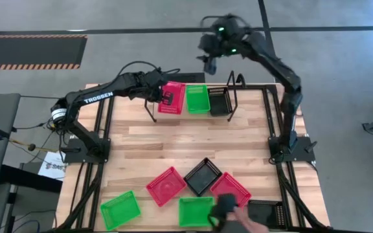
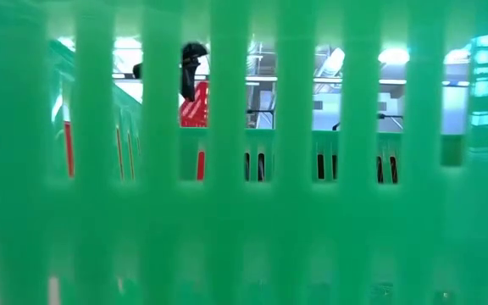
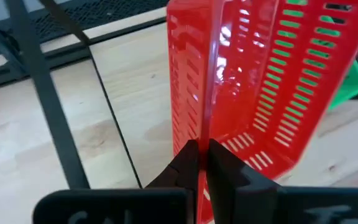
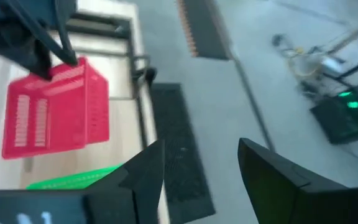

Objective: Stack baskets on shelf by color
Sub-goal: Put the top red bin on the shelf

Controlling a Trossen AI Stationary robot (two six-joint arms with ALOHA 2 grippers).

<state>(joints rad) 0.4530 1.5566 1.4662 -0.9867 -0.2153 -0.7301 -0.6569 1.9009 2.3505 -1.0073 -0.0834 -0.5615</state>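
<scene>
On the shelf [image 1: 233, 97] at the table's far side stand a green basket [image 1: 197, 99] and a black basket [image 1: 219, 101]. At their left is a red basket [image 1: 172, 97], with my left gripper [image 1: 167, 98] shut on it. My right gripper [image 1: 209, 63] hangs open and holding nothing, high above the far edge beyond the shelf; in the right wrist view, my right gripper [image 4: 197, 162] shows its fingers wide apart. Several more baskets lie near the front edge: red [image 1: 167, 186], black [image 1: 203, 176], green [image 1: 120, 209]. My left gripper pinches one side wall of the red basket at its rim [image 3: 204, 134], one finger inside the basket and one outside. The fingers come slanting down from the table's left. I cannot tell whether the basket rests on the shelf or hangs just above it.
A person's hand [image 1: 241, 219] reaches among the near baskets, by a red one [image 1: 230, 189], a green one [image 1: 195, 210] and a black one [image 1: 264, 212]. A green basket wall [image 2: 244, 212] stands right in front of the low camera and blocks most of its view.
</scene>
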